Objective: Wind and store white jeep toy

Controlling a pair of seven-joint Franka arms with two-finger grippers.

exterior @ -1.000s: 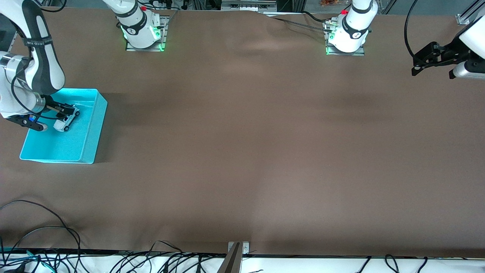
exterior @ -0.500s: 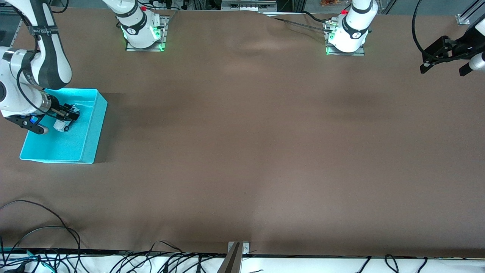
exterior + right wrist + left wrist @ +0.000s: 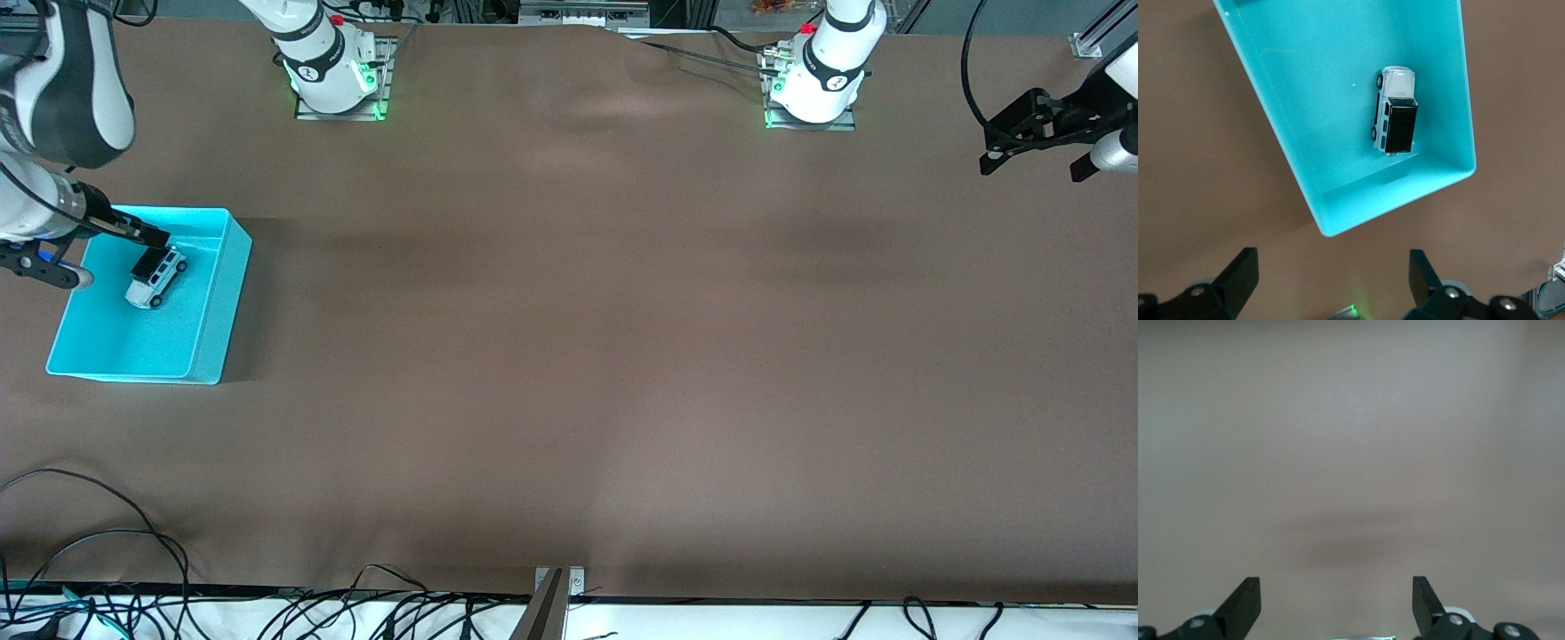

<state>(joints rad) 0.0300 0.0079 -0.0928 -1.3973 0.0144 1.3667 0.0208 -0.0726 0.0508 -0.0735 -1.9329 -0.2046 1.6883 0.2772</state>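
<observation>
The white jeep toy, with its black roof, stands on its wheels inside the turquoise bin, in the half nearer the robots' bases. My right gripper hangs open in the air over that end of the bin, clear of the jeep, with nothing between its fingers. My left gripper is also open and empty. It waits in the air over bare brown table at the left arm's end.
The bin sits at the right arm's end of the brown table. Both arm bases stand along the edge farthest from the front camera. Loose black cables lie at the near edge, beside a metal bracket.
My right gripper has lifted up and away from the jeep, which stays in the bin. My left gripper has shifted slightly toward the table's end.
</observation>
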